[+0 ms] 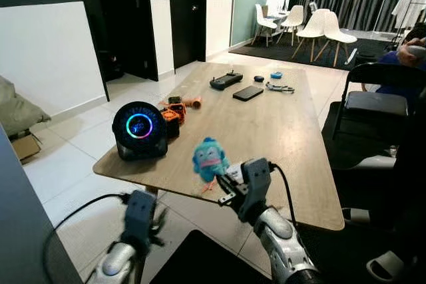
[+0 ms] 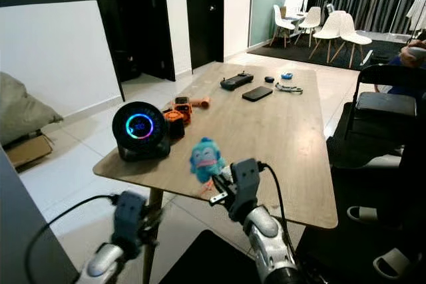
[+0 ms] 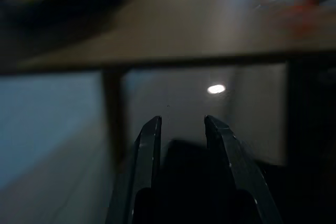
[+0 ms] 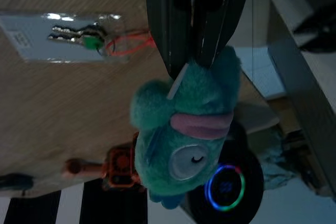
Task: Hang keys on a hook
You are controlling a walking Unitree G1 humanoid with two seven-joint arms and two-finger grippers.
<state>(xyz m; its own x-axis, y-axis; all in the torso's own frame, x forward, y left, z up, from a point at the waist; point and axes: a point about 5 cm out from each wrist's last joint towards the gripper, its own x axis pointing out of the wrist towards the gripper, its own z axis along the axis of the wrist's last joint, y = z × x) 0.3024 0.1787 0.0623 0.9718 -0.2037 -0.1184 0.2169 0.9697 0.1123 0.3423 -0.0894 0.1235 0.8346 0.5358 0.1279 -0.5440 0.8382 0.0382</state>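
A blue plush toy (image 1: 209, 157) with a pink mouth is held up in the air at the near edge of the wooden table (image 1: 286, 138). My right gripper (image 4: 191, 66) is shut on the plush toy (image 4: 184, 124). An orange cord (image 4: 128, 45) runs from it to a bunch of keys (image 4: 79, 34), which lie on the tabletop beside a white tag (image 4: 31, 40). In the eye views my right gripper (image 1: 229, 191) is just off the table's front edge. My left gripper (image 1: 141, 214) hangs lower, below the table edge, and its fingers (image 3: 152, 129) stand apart with nothing between them.
A round black device with a glowing ring (image 1: 140, 128) and orange parts (image 1: 174, 112) sit at the table's left. A controller (image 1: 226, 80), a phone (image 1: 247, 92) and small items (image 1: 279, 87) lie at the far end. A black folding chair (image 1: 379, 101) stands to the right.
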